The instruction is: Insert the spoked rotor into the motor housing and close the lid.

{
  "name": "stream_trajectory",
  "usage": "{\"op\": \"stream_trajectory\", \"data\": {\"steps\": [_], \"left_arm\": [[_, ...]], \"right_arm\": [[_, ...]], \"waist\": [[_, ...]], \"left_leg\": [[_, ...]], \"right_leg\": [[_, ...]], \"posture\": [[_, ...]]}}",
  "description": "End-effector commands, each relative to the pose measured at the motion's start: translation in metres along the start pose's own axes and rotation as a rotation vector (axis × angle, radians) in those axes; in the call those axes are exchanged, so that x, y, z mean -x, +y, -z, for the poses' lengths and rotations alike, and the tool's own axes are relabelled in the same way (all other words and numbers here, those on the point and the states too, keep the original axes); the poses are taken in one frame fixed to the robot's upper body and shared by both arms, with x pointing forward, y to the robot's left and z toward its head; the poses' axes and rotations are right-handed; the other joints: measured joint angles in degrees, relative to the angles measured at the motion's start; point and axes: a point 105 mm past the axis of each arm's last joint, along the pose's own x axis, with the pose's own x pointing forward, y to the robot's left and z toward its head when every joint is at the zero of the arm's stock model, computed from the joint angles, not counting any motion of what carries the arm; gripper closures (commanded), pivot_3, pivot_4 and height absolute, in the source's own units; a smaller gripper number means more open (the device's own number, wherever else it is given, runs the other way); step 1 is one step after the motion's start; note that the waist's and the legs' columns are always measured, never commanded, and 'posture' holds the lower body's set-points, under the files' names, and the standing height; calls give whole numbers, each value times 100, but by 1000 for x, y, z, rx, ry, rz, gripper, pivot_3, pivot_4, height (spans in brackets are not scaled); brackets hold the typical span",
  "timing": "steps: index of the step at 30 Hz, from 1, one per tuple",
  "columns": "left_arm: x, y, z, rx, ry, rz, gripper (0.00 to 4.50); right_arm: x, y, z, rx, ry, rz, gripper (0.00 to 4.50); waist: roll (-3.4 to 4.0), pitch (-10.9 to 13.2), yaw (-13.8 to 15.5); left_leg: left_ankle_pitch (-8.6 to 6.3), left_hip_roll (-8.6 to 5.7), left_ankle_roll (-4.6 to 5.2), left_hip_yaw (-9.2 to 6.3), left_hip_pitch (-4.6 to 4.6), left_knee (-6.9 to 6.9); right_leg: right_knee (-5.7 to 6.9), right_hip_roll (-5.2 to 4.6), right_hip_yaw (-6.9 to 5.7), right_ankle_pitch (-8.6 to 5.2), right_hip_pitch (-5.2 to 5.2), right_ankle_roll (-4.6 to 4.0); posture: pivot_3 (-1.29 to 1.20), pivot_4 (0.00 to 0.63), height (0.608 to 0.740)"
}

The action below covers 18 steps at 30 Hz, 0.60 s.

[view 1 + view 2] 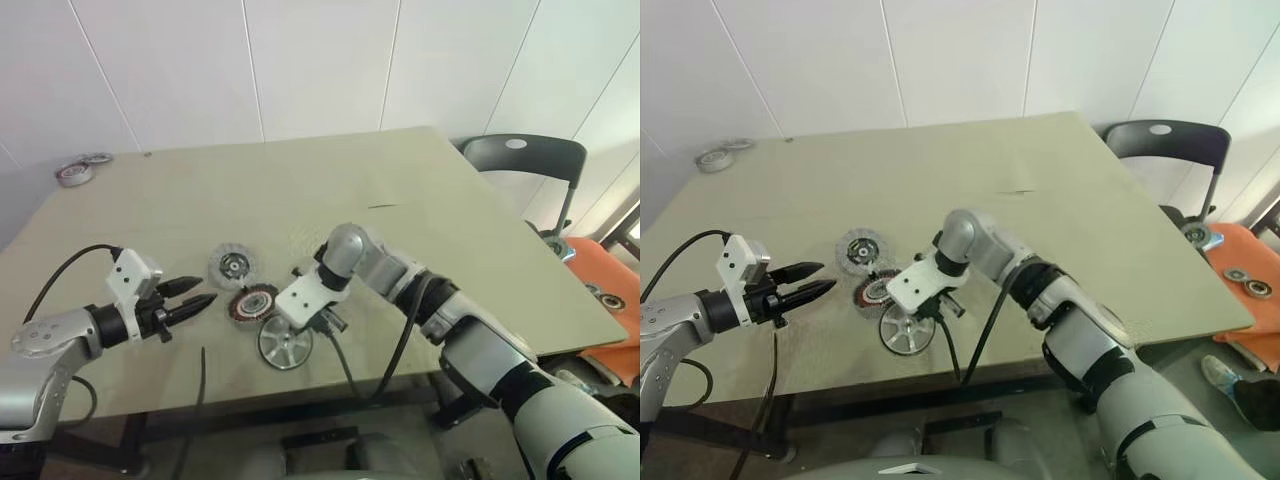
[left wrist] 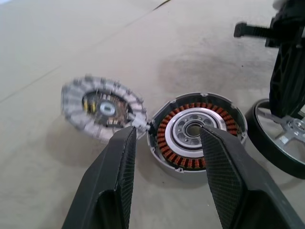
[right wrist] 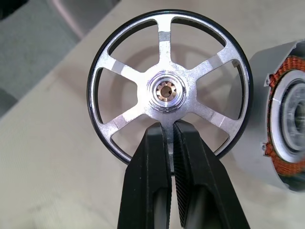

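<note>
The spoked rotor (image 3: 164, 52), a silver six-spoke disc with a dark rim, is near the table's front edge (image 1: 285, 343). My right gripper (image 3: 167, 125) is shut on one of its spokes, just below the hub. The motor housing (image 2: 195, 129), with orange copper windings round a silver centre, stands right beside the rotor (image 1: 252, 302). The lid (image 1: 233, 266), a grey toothed disc, is tilted up at the housing's far side. My left gripper (image 1: 200, 292) hovers open a little left of the housing, pointing at it, with nothing between its fingers (image 2: 121, 157).
Two tape rolls (image 1: 75, 172) lie at the table's far left corner. A black chair (image 1: 520, 155) stands beyond the right edge, with an orange surface (image 1: 605, 265) holding small parts in front of it. Black cables (image 1: 200, 385) hang over the front edge.
</note>
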Motion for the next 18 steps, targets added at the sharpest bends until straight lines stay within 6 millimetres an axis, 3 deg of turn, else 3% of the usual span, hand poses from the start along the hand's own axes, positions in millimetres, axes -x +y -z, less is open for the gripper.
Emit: {"op": "stream_trajectory", "data": {"steps": [1, 13, 18], "left_arm": [[0, 5, -9, -42, -25, -8, 2237], [-3, 8, -12, -51, -40, -5, 2237], [-2, 10, -12, -54, -41, -11, 2237]], "right_arm": [[17, -8, 0, 28, 30, 26, 4490], [30, 17, 31, -35, 104, -41, 4490], [35, 1, 21, -5, 86, 0, 4490]], "waist": [[0, 0, 1], [0, 0, -1], [1, 0, -8]], "left_leg": [[0, 0, 0, 0, -1, 0], [0, -1, 0, 1, -6, -3], [0, -1, 0, 1, -6, -2]], "right_leg": [[-1, -1, 0, 0, 0, 0], [-6, -2, 1, 0, -4, 0], [-6, -2, 1, 0, -3, 0]], "posture": [[0, 0, 740], [0, 0, 740], [0, 0, 740]]}}
